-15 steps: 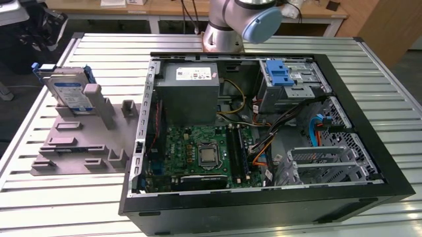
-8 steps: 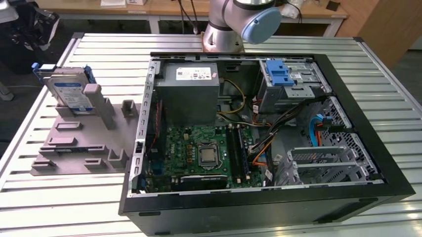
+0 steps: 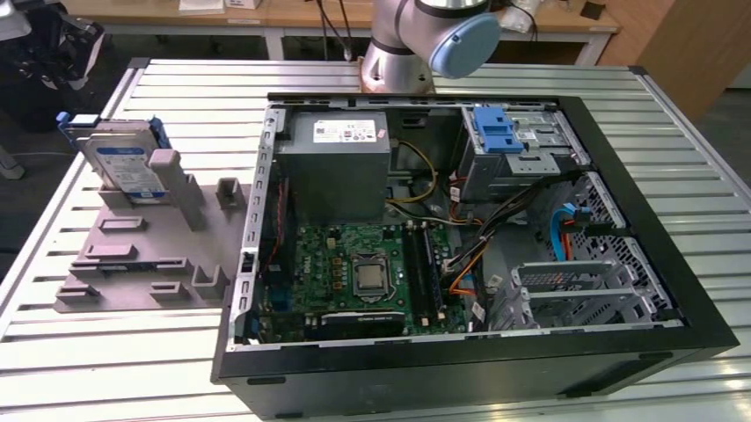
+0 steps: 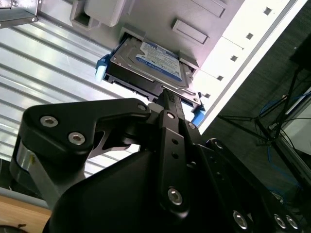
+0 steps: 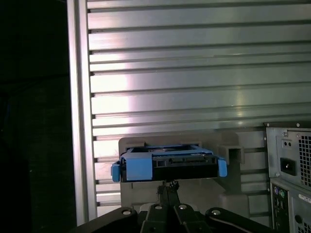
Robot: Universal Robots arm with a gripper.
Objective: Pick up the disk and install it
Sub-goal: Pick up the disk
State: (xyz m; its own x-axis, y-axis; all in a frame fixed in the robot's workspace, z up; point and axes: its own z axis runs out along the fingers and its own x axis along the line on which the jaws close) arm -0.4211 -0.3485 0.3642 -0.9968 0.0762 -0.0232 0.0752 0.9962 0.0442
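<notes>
The disk point(image 3: 123, 163) stands on edge in a grey holder point(image 3: 141, 255) on the table, at the exterior view's left, its white-and-blue label facing out. Both wrist views show the disk: label and blue carrier frame point(image 4: 155, 60), and its narrow edge with blue tabs point(image 5: 167, 162). My gripper point(image 4: 167, 94) is right by the disk's edge, its black fingers point(image 5: 167, 187) pressed together and shut with nothing between them. I cannot tell whether the tips touch the disk.
An open black computer case point(image 3: 470, 352) lies on the slatted metal table, with a grey power supply point(image 3: 340, 158), a green motherboard point(image 3: 364, 272) and a metal drive cage with a blue latch point(image 3: 516, 141). The arm's base point(image 3: 411, 44) stands behind the case.
</notes>
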